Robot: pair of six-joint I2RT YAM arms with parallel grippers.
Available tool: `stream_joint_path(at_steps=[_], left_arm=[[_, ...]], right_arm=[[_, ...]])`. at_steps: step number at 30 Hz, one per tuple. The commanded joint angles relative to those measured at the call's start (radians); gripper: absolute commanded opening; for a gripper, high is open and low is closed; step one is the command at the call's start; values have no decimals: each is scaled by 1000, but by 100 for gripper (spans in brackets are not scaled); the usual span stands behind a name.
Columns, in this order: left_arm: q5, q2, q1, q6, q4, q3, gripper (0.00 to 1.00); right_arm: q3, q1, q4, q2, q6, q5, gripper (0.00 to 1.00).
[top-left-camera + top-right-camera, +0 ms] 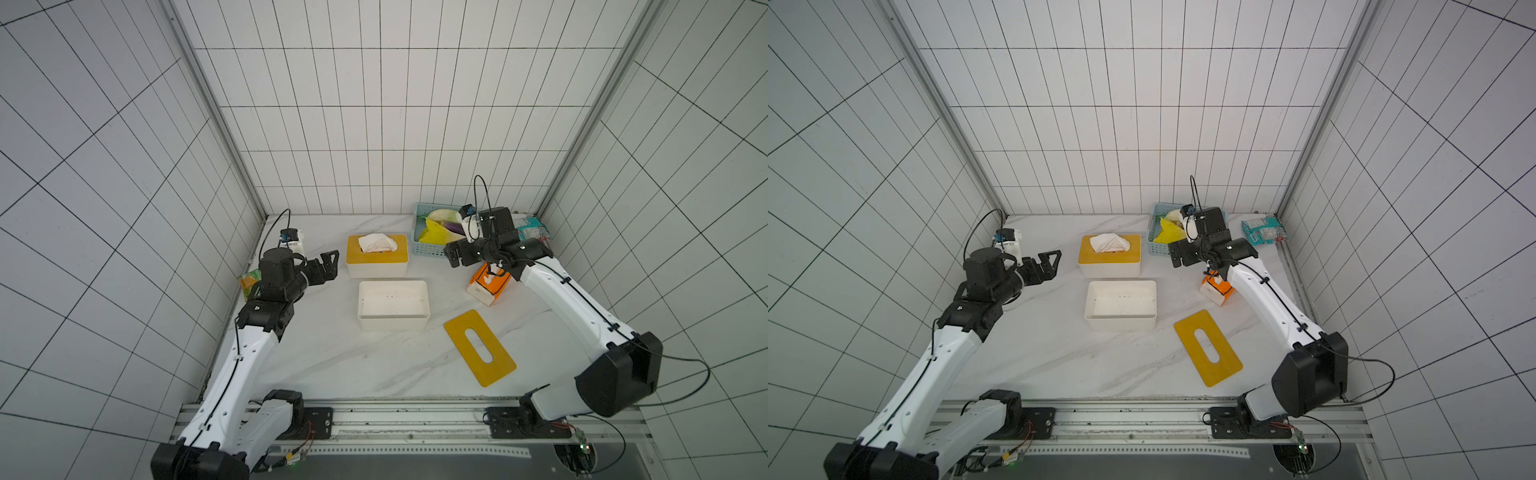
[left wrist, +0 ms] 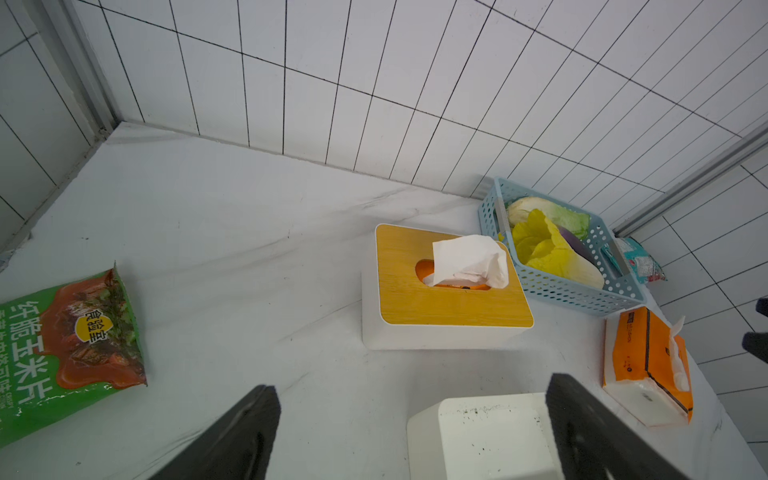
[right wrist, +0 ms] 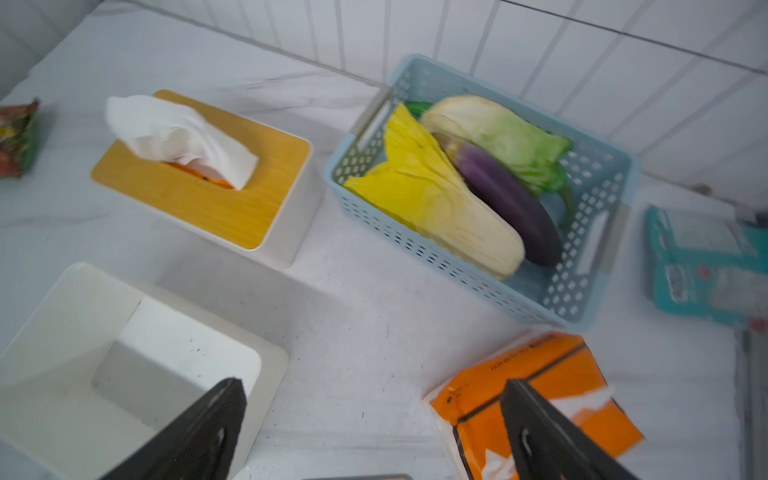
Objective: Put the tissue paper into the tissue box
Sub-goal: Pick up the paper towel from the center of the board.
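Orange tissue pack [image 1: 489,286] lay on the tabletop [image 1: 332,365], apart from the open tissue box [image 1: 393,322]. Right gripper [image 3: 374,395] hung over it, jaws wide, empty; left gripper [image 2: 411,384] also stood wide and empty. Step judged: grasp pending; next, close across the pack. Snack bag [image 2: 70,345] read "食验室", "纤脆玉米片". Pack print illegible.

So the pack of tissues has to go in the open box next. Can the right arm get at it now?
Probably yes. The right pincer hangs open right by the pack, and nothing lies on it. The basket stands close beside it, so that side may be tight.
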Motion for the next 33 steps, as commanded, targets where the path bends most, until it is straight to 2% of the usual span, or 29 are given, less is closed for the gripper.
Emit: stream_joint_path(at_steps=[1,4,10,23,33], left_arm=[[12,-2,-4,20,-20,30,98],[11,-11,-5,22,-19,26,98],[30,-8,-3,13,-16,24,98],[41,-13,3,10,-14,21,98],[58,-16,22,4,-11,18,98]], right_arm=[[-104,-43,-9,-56,235,207,99],[-125,-108,-66,-71,284,153,99],[-87,-214,-162,26,368,118,99],[-14,-219,-257,207,737,132,99],[46,-218,-271,320,796,114,99]])
